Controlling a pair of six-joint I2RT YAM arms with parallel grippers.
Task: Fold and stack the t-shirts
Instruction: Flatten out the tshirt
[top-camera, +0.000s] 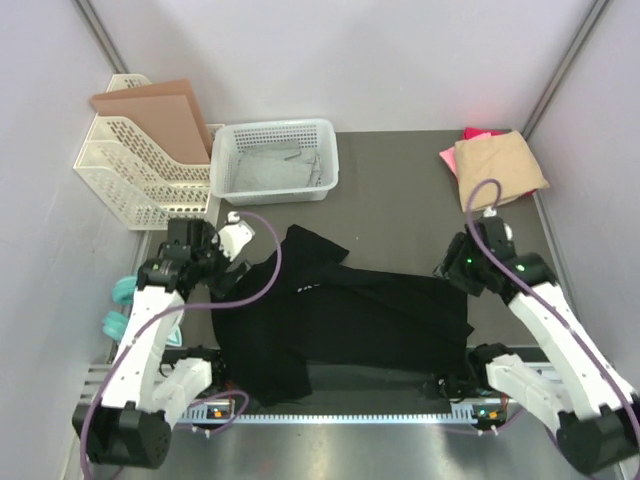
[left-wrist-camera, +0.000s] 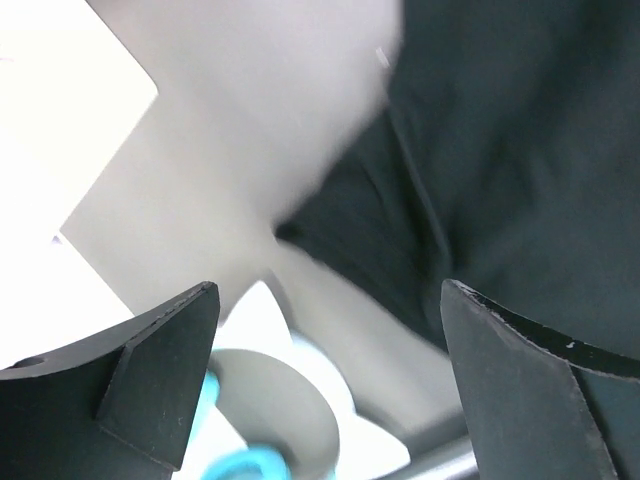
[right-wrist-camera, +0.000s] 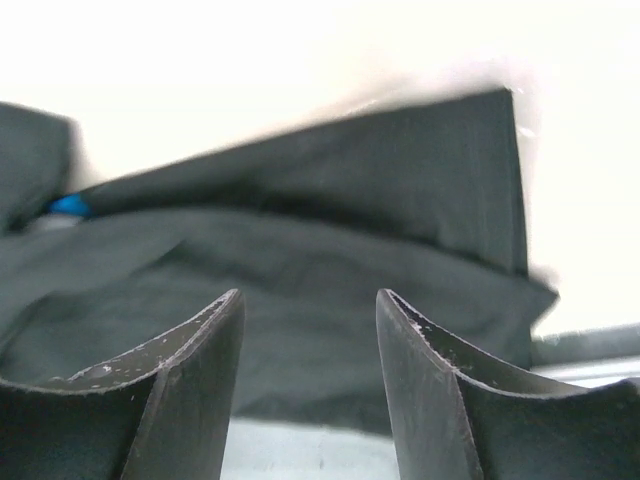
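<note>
Now the black t-shirt (top-camera: 350, 315) lies rumpled and half folded on the bench (top-camera: 400, 200), just in front of the mesh basket (top-camera: 275, 160). The left gripper (top-camera: 232, 250), spread wide, and the right gripper (top-camera: 448, 268), jaws apart, stand at its two sides and hold nothing. Right of the basket, the tan t-shirt (top-camera: 500, 165) rests on the pink one (top-camera: 480, 133). I judge the folding unfinished: next, both must take fresh edges together.

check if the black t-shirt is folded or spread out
Partly folded: the black t-shirt lies wide and rumpled, one layer lapped over another, no compact fold.
</note>
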